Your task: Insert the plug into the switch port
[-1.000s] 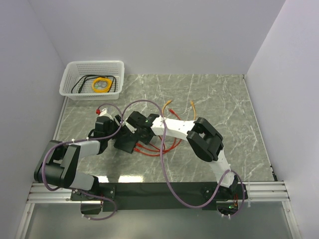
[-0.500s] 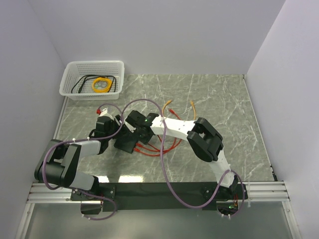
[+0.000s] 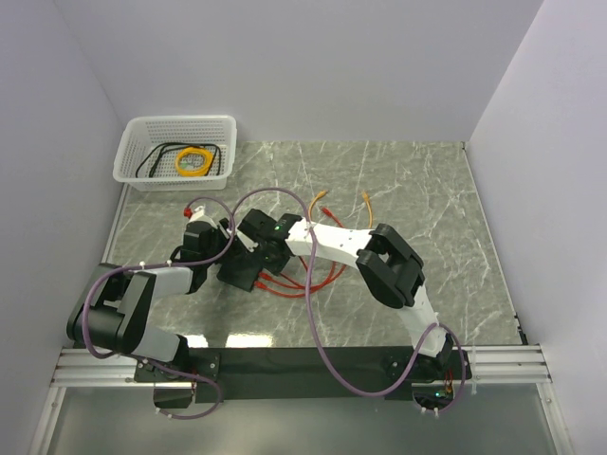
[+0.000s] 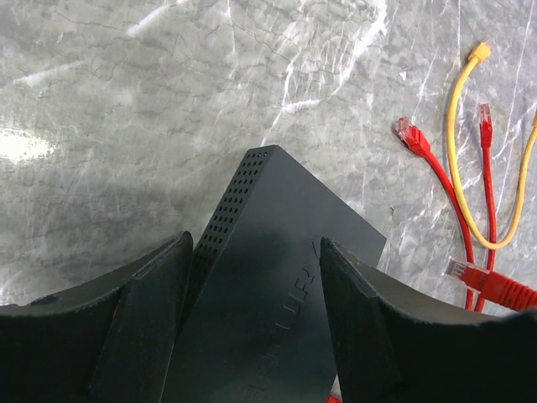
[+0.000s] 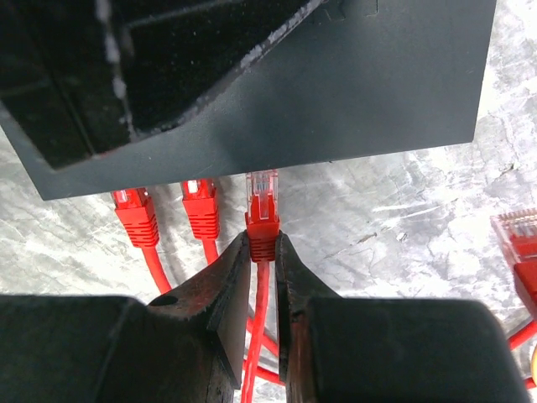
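Note:
The flat black switch [image 3: 245, 268] lies left of the table's middle. My left gripper [image 4: 256, 252] has a finger on each side of the switch [image 4: 277, 252] but is still part open. My right gripper [image 5: 262, 239] is shut on the red boot of the plug [image 5: 262, 220]. The plug's clear tip [image 5: 262, 189] points at the switch's port edge [image 5: 336, 151] and just reaches it. The port itself is hidden under that edge. In the top view my right gripper [image 3: 272, 250] sits against the switch's right side, with my left gripper [image 3: 228, 246] opposite.
Two other red plugs [image 5: 134, 214] [image 5: 201, 210] sit at the same edge, left of the held one. Loose red cords [image 4: 409, 133] and a yellow cord [image 4: 460, 168] lie to the right. A white mesh basket [image 3: 142, 142] stands at the back left.
My right gripper has shifted slightly left towards the switch with the plug in it. My left gripper and the switch have stayed in place.

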Robot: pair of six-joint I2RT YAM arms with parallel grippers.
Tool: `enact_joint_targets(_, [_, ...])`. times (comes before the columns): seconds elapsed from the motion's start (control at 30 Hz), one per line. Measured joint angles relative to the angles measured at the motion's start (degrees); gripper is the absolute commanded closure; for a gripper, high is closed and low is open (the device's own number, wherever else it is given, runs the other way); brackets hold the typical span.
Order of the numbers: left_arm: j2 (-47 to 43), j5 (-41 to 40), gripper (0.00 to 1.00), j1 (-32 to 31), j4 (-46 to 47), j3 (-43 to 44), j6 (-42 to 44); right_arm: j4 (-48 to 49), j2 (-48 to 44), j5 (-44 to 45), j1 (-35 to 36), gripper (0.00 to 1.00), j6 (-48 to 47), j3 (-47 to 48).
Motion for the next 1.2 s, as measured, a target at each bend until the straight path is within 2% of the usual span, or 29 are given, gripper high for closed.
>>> enact_joint_targets(0.43, [0.5, -1.0, 0.32, 0.0, 0.6, 0.0, -0.3, -1.5, 2.6, 3.1, 0.1, 1.00, 1.4, 2.3])
enact_joint_targets(1.2, [1.0, -2.2, 0.33, -0.1, 1.2, 0.0, -1.9, -5.7, 4.5, 2.4, 0.1, 1.00, 2.2, 6.9])
